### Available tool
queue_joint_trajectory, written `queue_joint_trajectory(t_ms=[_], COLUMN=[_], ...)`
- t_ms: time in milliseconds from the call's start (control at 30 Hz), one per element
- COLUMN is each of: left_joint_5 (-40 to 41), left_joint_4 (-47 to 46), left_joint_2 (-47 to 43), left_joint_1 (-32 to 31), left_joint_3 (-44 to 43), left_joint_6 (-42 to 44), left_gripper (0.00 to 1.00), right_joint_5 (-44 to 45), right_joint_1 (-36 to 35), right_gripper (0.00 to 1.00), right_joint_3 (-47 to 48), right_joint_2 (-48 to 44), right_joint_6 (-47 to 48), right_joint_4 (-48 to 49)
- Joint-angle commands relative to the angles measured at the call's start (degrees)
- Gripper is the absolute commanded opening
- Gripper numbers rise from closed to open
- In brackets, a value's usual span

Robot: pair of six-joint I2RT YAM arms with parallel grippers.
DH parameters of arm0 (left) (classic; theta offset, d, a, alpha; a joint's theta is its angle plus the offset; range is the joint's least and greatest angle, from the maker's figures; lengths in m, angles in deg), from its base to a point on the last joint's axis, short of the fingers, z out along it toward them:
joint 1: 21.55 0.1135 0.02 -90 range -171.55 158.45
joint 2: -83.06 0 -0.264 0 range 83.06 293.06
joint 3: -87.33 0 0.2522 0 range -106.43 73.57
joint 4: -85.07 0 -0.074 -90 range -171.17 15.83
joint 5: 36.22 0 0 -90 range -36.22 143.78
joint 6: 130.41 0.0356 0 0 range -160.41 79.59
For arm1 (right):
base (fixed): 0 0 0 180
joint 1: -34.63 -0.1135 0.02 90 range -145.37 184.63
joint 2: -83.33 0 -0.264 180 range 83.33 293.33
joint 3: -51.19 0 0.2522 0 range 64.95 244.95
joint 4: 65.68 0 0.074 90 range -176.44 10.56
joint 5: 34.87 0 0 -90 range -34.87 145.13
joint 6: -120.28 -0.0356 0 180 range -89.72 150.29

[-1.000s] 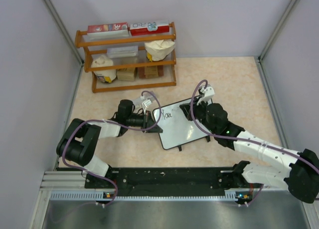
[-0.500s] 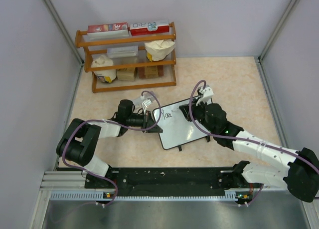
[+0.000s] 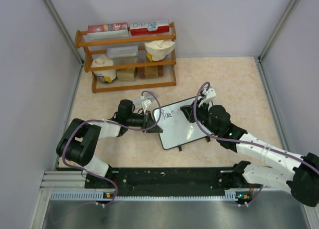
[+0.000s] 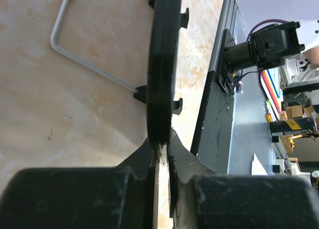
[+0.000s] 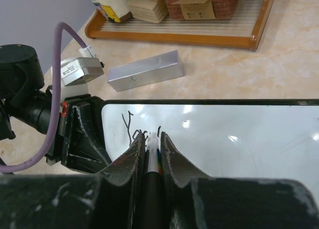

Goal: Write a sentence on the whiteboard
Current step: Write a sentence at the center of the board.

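- Where the top camera looks down, the whiteboard (image 3: pixel 182 126) lies mid-tabletop (image 3: pixel 234 84), in front of a wooden rack (image 3: pixel 127 57), with an arm at either side. Only the opening strokes of the sentence (image 3: pixel 168 115) show, near the board's upper left corner — the task is judged to be at an early stage.
- Left wrist view: the left pincer (image 4: pixel 162 144) is pressed onto the board's black frame, seen edge-on. The likely purpose is to steady the board against the push of writing. A wire stand leg (image 4: pixel 89 64) rests on the tabletop beside it.
- Right wrist view: the right pincer (image 5: pixel 151 138) pinches a marker (image 5: pixel 152 156) lengthwise between its fingers, the tip at the last black stroke — held so, the tip can trail along the line. A silver box (image 5: pixel 145 70) lies beyond the board's far edge, apart from it.
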Motion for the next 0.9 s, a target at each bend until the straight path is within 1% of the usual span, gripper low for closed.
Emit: queue_joint_trajectory(t_ms=[0,133,533,867], left_joint_5=[-0.51,-0.51,-0.60,-0.51], left_joint_4=[0.77,0.77,0.77,0.77], left_joint_2=[-0.15,-0.15,-0.24,-0.15], left_joint_1=[-0.37,-0.37,-0.37,-0.37], left_joint_3=[0.38,0.46,0.55,0.46], left_joint_6=[1.93,1.93,1.93,2.01], left_gripper=[0.00,0.00,0.00,0.00], right_joint_5=[1.07,1.69,0.81,0.28], right_joint_1=[0.56,1.17,2.32,2.49], right_gripper=[0.00,0.00,0.00,0.00], right_joint_3=[-0.09,0.96,1.22,-0.18], right_joint_2=[-2.86,-1.46,2.40,2.06], right_joint_6=[0.06,0.33,0.15,-0.11], right_joint_4=[1.87,0.82,1.96,0.82])
